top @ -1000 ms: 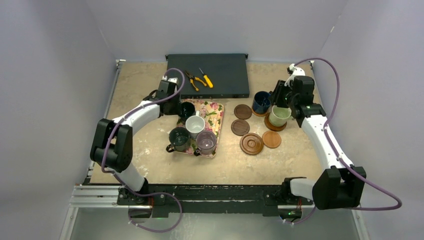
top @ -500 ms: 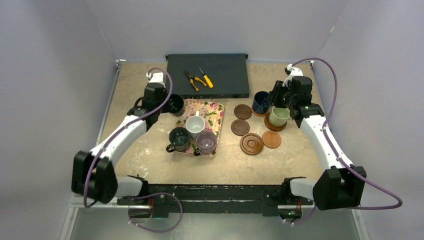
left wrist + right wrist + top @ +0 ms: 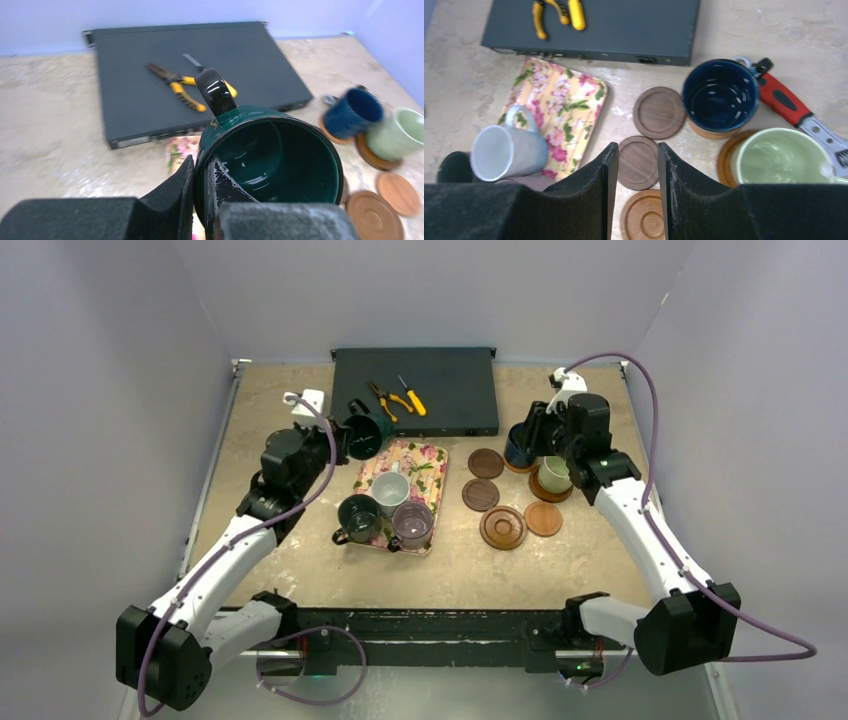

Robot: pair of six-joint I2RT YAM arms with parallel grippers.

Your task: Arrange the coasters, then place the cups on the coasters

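The left end effector is clamping the rim of the dark teal mug, one finger inside and one outside the wall, and is holding it tipped at the upper left corner of the floral tray in the top view, handle toward the dark rack unit where the yellow-handled pliers and screwdriver are lying. The right end effector is hovering at the upper right of the desk with its fingers apart and gripping nothing. Below it, the navy blue mug is sitting on a light tan coaster and the pale green mug on a reddish-brown coaster, a red-handled wrench just behind them. Two dark brown coasters, a ringed coaster and a tan coaster are lying bare. The white mug, dark grey-black mug and purplish mug are standing on the tray.
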